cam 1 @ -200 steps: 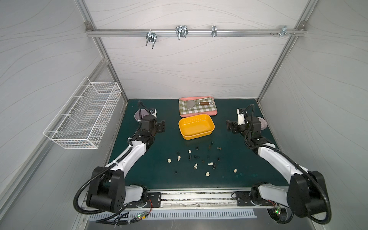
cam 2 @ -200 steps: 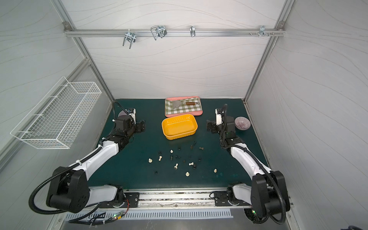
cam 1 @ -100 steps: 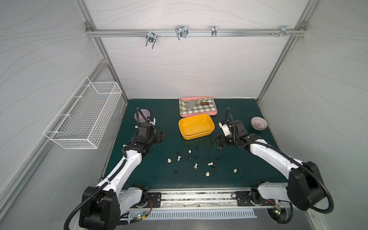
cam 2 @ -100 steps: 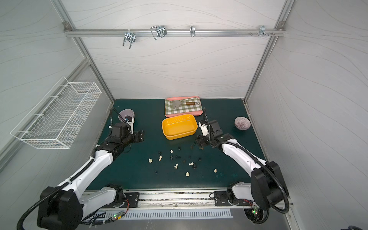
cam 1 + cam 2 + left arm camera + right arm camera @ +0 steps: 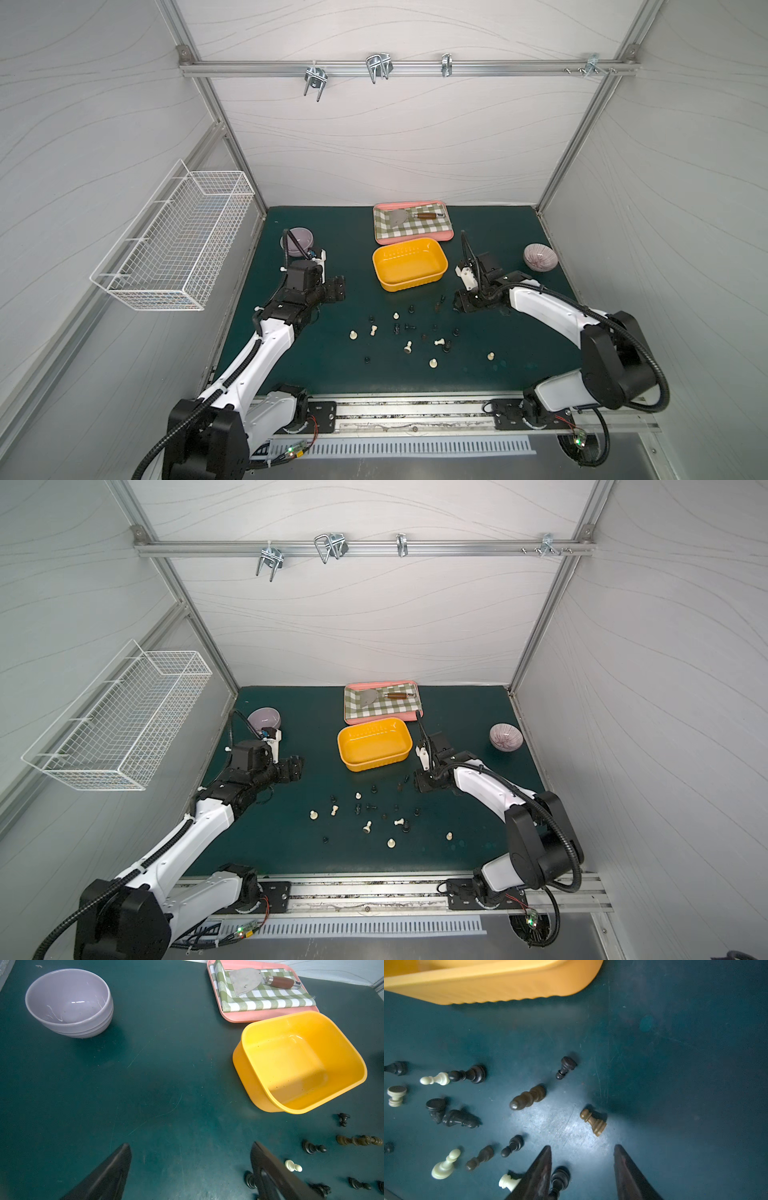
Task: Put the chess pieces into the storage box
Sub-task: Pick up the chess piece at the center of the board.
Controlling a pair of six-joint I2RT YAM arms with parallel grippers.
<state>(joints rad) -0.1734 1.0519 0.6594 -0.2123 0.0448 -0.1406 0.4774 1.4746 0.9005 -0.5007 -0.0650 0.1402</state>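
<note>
Black jaws of the right gripper (image 5: 582, 1147) stand partly apart, low over the mat (image 5: 675, 1084), with nothing held. A black piece (image 5: 559, 1178) shows just beside one finger, behind the tips, and a further drop could knock it away. Just ahead of the tips is a small brown pawn (image 5: 592, 1122); pinched off-centre, it would likely squirt out. Farther ahead sits the storage box (image 5: 508, 987), nothing in it yet. The left gripper (image 5: 190, 1144), wide open and empty, hovers well apart.
</note>
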